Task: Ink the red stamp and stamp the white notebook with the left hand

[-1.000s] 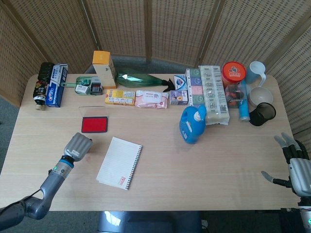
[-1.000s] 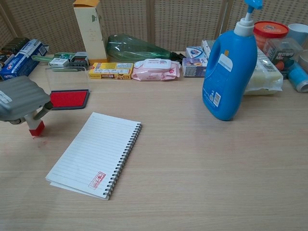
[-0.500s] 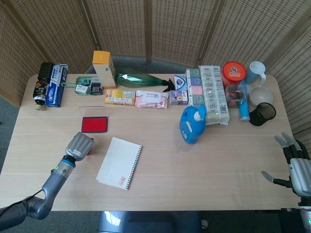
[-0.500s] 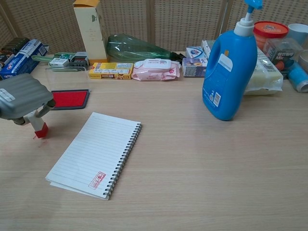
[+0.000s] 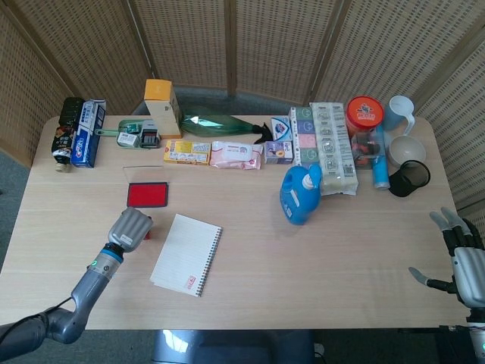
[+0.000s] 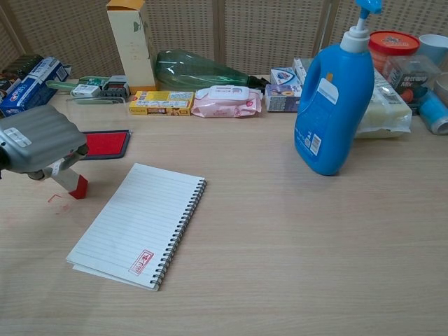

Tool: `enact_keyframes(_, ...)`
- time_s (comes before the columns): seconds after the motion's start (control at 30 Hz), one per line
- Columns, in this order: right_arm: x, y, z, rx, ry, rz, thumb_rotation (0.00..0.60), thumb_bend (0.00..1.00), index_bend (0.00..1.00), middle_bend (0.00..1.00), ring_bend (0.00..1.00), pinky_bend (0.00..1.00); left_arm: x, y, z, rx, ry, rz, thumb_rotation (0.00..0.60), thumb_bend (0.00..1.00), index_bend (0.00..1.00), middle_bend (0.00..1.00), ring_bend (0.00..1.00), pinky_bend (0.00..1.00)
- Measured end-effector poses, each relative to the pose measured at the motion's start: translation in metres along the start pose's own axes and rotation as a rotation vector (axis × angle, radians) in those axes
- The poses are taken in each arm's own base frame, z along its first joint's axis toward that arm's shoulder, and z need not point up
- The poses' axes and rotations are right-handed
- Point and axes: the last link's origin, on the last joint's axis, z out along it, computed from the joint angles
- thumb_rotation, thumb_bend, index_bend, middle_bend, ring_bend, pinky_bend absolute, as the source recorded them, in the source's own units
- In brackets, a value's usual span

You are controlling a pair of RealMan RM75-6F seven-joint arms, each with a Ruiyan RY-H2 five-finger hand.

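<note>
Right hand [image 5: 464, 262]: at the near right edge of the table [image 5: 341, 258] in the head view, fingers spread apart, holding nothing; the chest view does not show it.
White notebook [image 6: 139, 221]: lies flat near the front of the table, spiral along its right side, with a red stamped mark [image 6: 142, 262] near its lower edge.
Left hand [image 6: 40, 147]: at about 9 o'clock of the notebook, fingers closed around the stamp's upper part.
Red stamp [image 6: 72, 184]: gripped by the left hand, tilted, its red base low over the table just beside the notebook's left edge; whether it touches the wood is unclear.
Red smudges [image 6: 57, 201]: faint marks on the table at 8 o'clock of the stamp.
Ink pad [image 6: 105, 143]: open, red face up, at 12 o'clock of the stamp, partly hidden behind the left hand in the chest view.
Blue detergent bottle [image 6: 332, 98]: upright, at 2 o'clock of the notebook, well apart from it.
Back row: a yellow-topped carton [image 5: 162, 108], a green bottle [image 5: 220, 124] lying on its side, small boxes and a pink wipes pack [image 5: 236, 155].
</note>
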Motion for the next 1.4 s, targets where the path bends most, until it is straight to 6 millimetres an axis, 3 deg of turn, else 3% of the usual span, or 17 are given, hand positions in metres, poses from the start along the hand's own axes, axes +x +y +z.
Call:
enact_keyframes(0.53,-0.002,-0.002,0.000,0.001,-0.004,-0.007,0.523,0.00,0.03,0.00,0.00,0.00,0.019,-0.023,-0.013,0.035,0.051,-0.027,0.600,0.26,0.64,1.00,1.00,1.00)
enact_keyframes(0.77,0.000,-0.002,-0.001,0.003,0.006,-0.007,0.520,0.00,0.03,0.00,0.00,0.00,0.039,-0.051,-0.039,0.088,0.119,-0.120,0.600,0.26,0.64,0.99,1.00,0.97)
enact_keyframes(0.83,0.001,-0.002,-0.002,0.004,0.008,-0.009,0.519,0.00,0.03,0.00,0.00,0.00,0.043,-0.059,-0.050,0.104,0.136,-0.164,0.600,0.25,0.63,0.87,0.96,0.85)
enact_keyframes(0.9,0.000,-0.003,-0.002,0.006,0.008,-0.010,0.521,0.00,0.03,0.00,0.00,0.00,0.045,-0.069,-0.064,0.121,0.151,-0.223,0.600,0.23,0.59,0.63,0.77,0.73)
enact_keyframes(0.97,0.000,-0.003,-0.002,0.008,0.008,-0.015,0.521,0.00,0.03,0.00,0.00,0.00,0.046,-0.080,-0.082,0.140,0.154,-0.286,0.600,0.18,0.49,0.36,0.42,0.60)
enact_keyframes(1.07,0.000,-0.005,-0.003,0.012,0.009,-0.019,0.522,0.00,0.03,0.00,0.00,0.00,0.046,-0.096,-0.110,0.172,0.154,-0.361,0.600,0.09,0.35,0.16,0.24,0.45)
enact_keyframes(1.17,0.000,-0.006,-0.004,0.018,0.014,-0.028,0.521,0.00,0.03,0.00,0.00,0.00,0.044,-0.103,-0.136,0.211,0.164,-0.437,0.599,0.01,0.24,0.06,0.15,0.33)
enact_keyframes(1.4,-0.001,-0.008,-0.006,0.028,0.031,-0.052,0.520,0.00,0.03,0.00,0.00,0.00,0.029,-0.107,-0.187,0.306,0.204,-0.591,0.600,0.00,0.20,0.03,0.10,0.26)
